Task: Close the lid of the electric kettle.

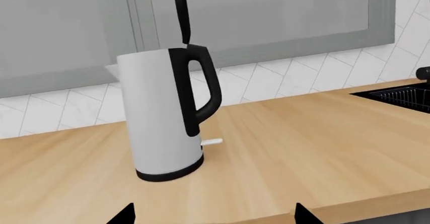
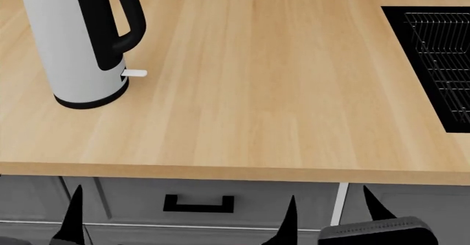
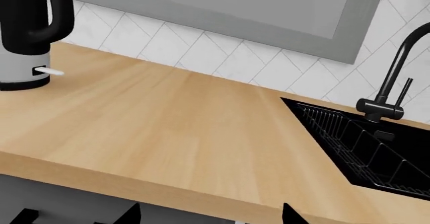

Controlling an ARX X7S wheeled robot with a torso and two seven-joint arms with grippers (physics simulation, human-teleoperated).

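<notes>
The electric kettle stands on the wooden counter, a light-grey jug with a black handle and a white switch tab low down. Its black lid stands upright above the handle, seen edge-on, leaving the top uncovered. My left gripper is open, below the counter's front edge and well short of the kettle. In the head view the kettle is at the far left with its top cut off, and one left finger shows. My right gripper is open in front of the cabinet, holding nothing.
A black sink with a wire rack is sunk into the counter's right side, with a black tap behind it. A tiled wall and grey wall cabinets back the counter. A drawer with a black handle sits below the edge.
</notes>
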